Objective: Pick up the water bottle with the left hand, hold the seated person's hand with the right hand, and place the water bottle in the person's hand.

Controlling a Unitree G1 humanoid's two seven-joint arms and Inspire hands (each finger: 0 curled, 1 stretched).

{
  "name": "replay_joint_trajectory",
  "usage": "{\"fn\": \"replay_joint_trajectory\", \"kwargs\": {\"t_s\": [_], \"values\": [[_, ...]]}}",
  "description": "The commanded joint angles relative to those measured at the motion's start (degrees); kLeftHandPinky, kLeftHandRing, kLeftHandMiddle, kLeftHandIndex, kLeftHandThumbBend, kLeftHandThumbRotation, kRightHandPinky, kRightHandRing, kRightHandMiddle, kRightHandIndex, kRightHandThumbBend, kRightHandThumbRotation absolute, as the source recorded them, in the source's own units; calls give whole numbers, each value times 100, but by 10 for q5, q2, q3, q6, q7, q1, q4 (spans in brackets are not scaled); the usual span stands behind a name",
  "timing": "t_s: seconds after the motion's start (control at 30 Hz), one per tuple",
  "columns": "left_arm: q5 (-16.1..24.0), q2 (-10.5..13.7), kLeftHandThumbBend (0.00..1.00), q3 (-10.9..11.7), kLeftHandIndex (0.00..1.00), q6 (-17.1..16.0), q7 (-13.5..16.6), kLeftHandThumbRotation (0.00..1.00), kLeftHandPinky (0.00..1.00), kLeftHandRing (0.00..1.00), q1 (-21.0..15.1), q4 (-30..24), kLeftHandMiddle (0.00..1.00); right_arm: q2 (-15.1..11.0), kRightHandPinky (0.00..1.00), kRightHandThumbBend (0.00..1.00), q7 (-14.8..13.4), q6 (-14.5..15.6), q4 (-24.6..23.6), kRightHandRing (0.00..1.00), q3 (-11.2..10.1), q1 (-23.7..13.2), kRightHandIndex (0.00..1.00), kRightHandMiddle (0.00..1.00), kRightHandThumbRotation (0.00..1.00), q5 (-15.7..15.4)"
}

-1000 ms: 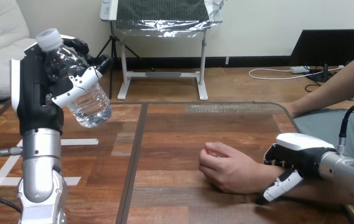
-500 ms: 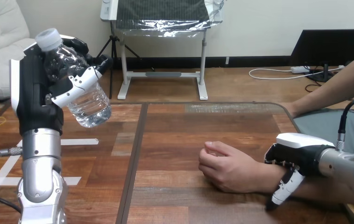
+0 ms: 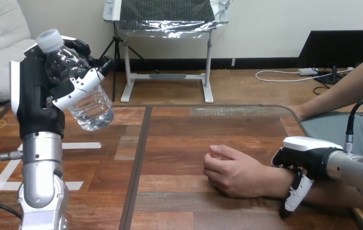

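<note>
My left hand (image 3: 37, 98) stays curled round the bottle (image 3: 91, 108), raised; my right hand (image 3: 306, 155) has swung its thumb down, still open over the person's wrist (image 3: 271, 184)

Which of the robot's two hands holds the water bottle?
The left hand, raised and curled round the tilted water bottle; the right hand is low, at the person's wrist.

This looks like a robot lab or test room. The wooden counter (image 3: 194, 124) has white tape strips (image 3: 81, 145) stuck flat on its top at 8 o'clock. A machine arm (image 3: 40, 163) with a silver forearm and a black-and-white left hand (image 3: 38, 96) rises over it at 9 o'clock. The person's hand (image 3: 237, 175) rests on the boards at 5 o'clock.
</note>
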Motion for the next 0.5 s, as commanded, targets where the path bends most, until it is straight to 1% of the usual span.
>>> {"fn": "replay_joint_trajectory", "kwargs": {"t_s": [0.0,0.13,0.3,0.4,0.47], "values": [[0,2,68,4,40,-4,4,0,25,32,-23,-35,38,22,40,96,23,1,11,47,41,36,65,55,6,-5],[1,1,68,5,40,-2,6,0,25,32,-23,-35,38,19,40,94,0,-9,9,48,45,38,64,55,2,-20],[1,2,68,4,40,-6,7,0,25,32,-24,-33,38,20,40,93,-22,-15,9,48,42,43,62,54,1,-22],[1,1,69,4,40,-6,7,0,25,32,-24,-32,38,26,39,93,-35,-3,7,46,35,47,60,53,0,-20],[-1,2,69,4,40,-12,5,0,25,32,-25,-28,38,26,37,92,-50,-5,8,44,35,49,58,51,0,-23]]}}
